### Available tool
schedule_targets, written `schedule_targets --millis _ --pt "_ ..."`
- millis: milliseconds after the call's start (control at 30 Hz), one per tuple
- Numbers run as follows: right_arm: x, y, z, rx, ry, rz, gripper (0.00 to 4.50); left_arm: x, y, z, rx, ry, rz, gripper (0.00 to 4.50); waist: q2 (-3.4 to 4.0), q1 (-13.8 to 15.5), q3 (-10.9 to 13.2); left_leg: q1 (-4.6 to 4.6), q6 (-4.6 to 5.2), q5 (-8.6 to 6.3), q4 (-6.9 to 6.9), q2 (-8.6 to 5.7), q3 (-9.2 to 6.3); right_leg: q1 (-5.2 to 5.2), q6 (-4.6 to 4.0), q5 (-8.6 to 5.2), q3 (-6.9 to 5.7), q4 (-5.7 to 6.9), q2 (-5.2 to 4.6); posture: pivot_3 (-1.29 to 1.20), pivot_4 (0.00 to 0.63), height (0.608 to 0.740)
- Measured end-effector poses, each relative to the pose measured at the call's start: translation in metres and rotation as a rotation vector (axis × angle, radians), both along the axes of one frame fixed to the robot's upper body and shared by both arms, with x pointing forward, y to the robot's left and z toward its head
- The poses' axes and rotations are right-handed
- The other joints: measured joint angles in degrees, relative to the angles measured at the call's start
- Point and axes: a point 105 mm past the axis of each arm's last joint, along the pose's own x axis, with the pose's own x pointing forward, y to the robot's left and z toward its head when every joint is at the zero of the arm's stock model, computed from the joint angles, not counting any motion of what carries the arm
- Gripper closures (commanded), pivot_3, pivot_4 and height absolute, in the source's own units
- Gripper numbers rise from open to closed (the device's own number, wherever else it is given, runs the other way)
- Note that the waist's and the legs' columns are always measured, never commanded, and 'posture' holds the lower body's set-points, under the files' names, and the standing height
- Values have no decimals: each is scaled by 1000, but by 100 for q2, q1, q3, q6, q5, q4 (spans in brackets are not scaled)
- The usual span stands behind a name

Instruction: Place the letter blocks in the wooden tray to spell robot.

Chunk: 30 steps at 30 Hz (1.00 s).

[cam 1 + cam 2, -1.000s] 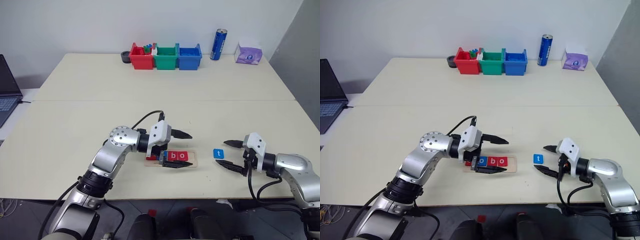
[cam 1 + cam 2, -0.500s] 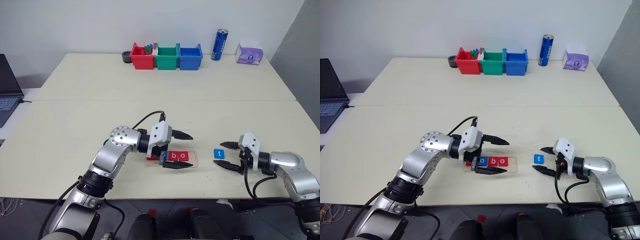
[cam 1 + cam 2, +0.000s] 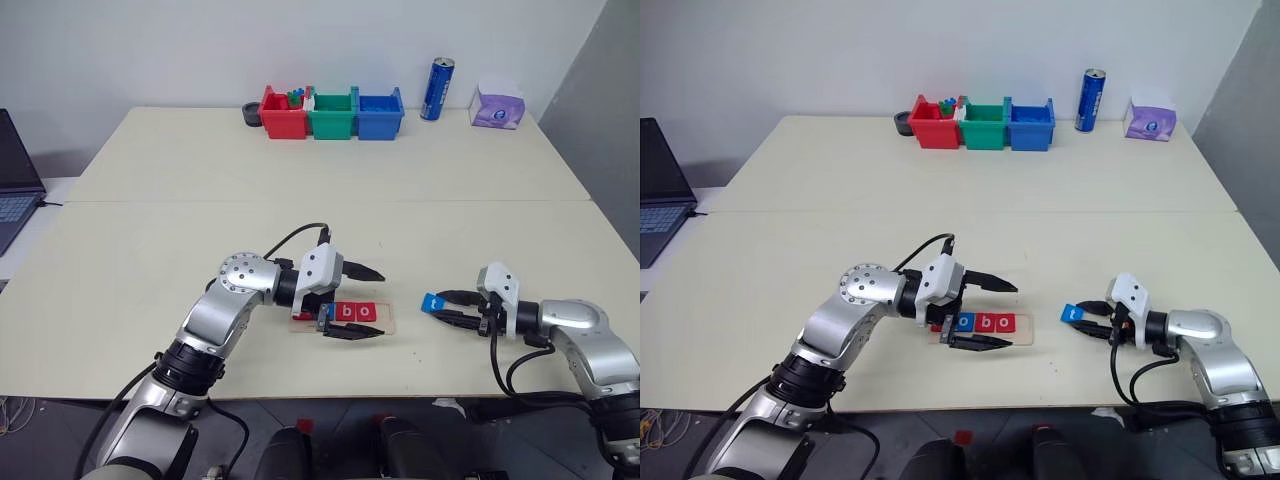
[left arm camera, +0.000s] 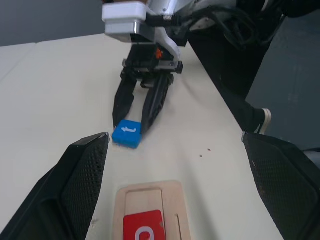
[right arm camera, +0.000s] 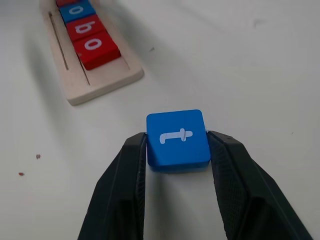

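- The right gripper (image 5: pixel 177 145) has its two black fingers (image 5: pixel 125 185) pinching the blue "t" block (image 5: pixel 178 138), one against each side of it; from the head view the block (image 3: pixel 431 302) sits at the fingertips, tilted, just over or on the worktop (image 3: pixel 300 180). Whether it is lifted clear I cannot tell.
- The wooden tray (image 3: pixel 385 326) lies on the worktop near the front edge, well to the left of the "t" block and apart from it.
- In the tray sit a red block, a blue "o" block (image 5: pixel 77 10), then a red "b" block (image 3: pixel 347 311) and a red "o" block (image 3: pixel 365 311), side by side and touching; the slot at the tray's right end is bare wood.
- The left gripper (image 3: pixel 368 301) hangs over the tray with its fingers spread wide, one beyond the tray and one on its near side, holding nothing.
- Red, green and blue bins (image 3: pixel 331 113), a blue can (image 3: pixel 437 89) and a purple tissue pack (image 3: pixel 497 106) stand along the far edge.
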Motion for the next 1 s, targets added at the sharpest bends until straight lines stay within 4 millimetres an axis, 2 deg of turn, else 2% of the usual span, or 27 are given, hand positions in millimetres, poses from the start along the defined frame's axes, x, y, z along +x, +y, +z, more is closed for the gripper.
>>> schedule_targets --millis 200,267,400,600,1000 --pt "-8 37 30 39 -49 131 3043 -2 36 -4 58 3 43 0 0 4 0 -1 0 0 -1 4 -7 0 -1 0 -2 0 0 0 150 740" --pt "-11 49 28 37 -42 171 3043 -3 45 -5 73 1 54 0 0 12 0 -2 0 0 0 2 -3 0 0 -1 -5 -1 -1 0 150 740" --pt "-13 58 14 -7 -19 204 3043 -4 57 -7 95 0 68 0 0 46 0 -7 0 0 2 -3 1 0 0 -1 -8 -5 -9 0 150 740" --pt "-11 63 -2 -60 -4 227 3043 -6 56 -8 90 5 70 0 -1 37 1 -6 0 0 2 0 1 -1 0 -1 -8 -3 -8 0 150 740" --pt "-4 59 -6 -106 -13 249 3043 -7 50 -4 66 -15 71 0 0 27 1 -4 0 0 2 0 0 -1 -1 0 -8 -1 -7 0 150 740"
